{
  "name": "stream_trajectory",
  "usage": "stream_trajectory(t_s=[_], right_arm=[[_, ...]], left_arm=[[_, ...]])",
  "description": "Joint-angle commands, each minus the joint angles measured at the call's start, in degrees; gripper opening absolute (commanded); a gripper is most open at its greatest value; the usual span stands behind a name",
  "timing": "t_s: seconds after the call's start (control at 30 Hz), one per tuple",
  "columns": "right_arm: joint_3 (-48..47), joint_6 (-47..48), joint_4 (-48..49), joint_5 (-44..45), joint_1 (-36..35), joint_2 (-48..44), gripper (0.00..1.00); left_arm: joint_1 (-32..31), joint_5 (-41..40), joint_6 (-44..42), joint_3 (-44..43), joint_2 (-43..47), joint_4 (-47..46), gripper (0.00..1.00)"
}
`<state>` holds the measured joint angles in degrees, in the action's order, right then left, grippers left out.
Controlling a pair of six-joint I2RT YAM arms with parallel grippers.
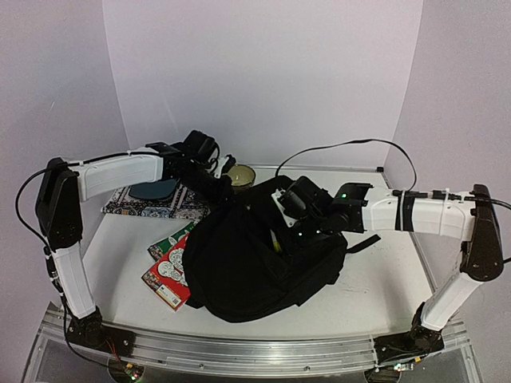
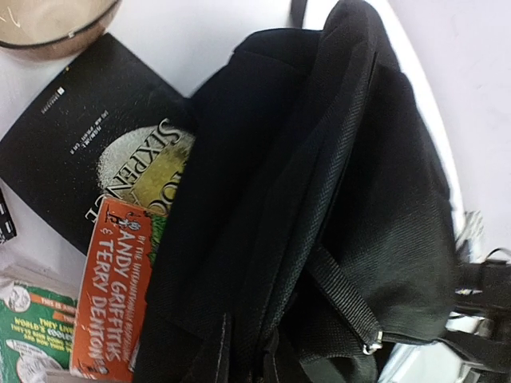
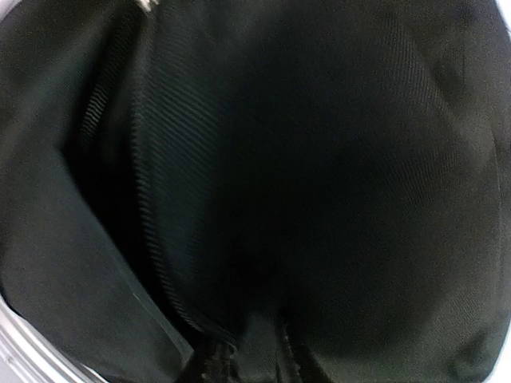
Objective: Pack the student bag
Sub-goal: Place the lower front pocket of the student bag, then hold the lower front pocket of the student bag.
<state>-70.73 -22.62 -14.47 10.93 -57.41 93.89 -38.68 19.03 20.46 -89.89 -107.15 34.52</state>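
Black student bag [image 1: 255, 263] slumped in the middle of the surface [image 1: 383, 279], colourful books [image 1: 169, 267] against its left side, left hand [image 1: 214, 183] at its far edge, right hand [image 1: 281, 215] at its opening, cannot tell whether either hand is gripping.

Here's the left arm [image 1: 120, 175]: white shell segments between chunky black joints, with a thin black cable [image 1: 19, 203] bowing out by its elbow. Over on the right arm [image 1: 423, 214] it's the same white-and-black build. Black bands ring the forearm, a black lead [image 1: 351, 144] loops off it, and green lights [image 1: 343, 194] glow on the black wrist.
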Motion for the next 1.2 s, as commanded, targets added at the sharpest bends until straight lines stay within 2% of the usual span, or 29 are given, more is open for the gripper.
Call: stream_trajectory(t_s=[0.0, 0.2, 0.4, 0.57, 0.8, 1.17], right_arm=[[-2.9, -2.2, -8.9, 2.9, -0.1, -1.9, 0.27], [-16.2, -2.8, -13.8, -2.1, -0.1, 1.2, 0.45], [-25.8, -4.6, -15.1, -3.6, -0.1, 5.8, 0.56], [-31.8, -6.4, -16.3, -1.5, 0.1, 10.4, 0.54], [-36.2, -9.4, -16.6, 0.8, 1.5, 14.9, 0.43], [-36.9, -9.5, -16.4, 1.5, 3.5, 16.3, 0.42]], left_arm=[[0.4, 1.1, 5.6, 0.2, 8.3, -6.1, 0.00], [0.2, 1.0, 7.7, 3.0, 10.0, -8.7, 0.00], [-0.8, 1.8, 10.0, 3.9, 9.7, -10.2, 0.00], [-3.2, 1.7, 11.7, 3.6, 9.0, -11.4, 0.00], [-5.5, 1.4, 12.8, 3.4, 8.6, -12.2, 0.00], [-6.9, 1.5, 13.2, 2.7, 8.8, -12.5, 0.00]])
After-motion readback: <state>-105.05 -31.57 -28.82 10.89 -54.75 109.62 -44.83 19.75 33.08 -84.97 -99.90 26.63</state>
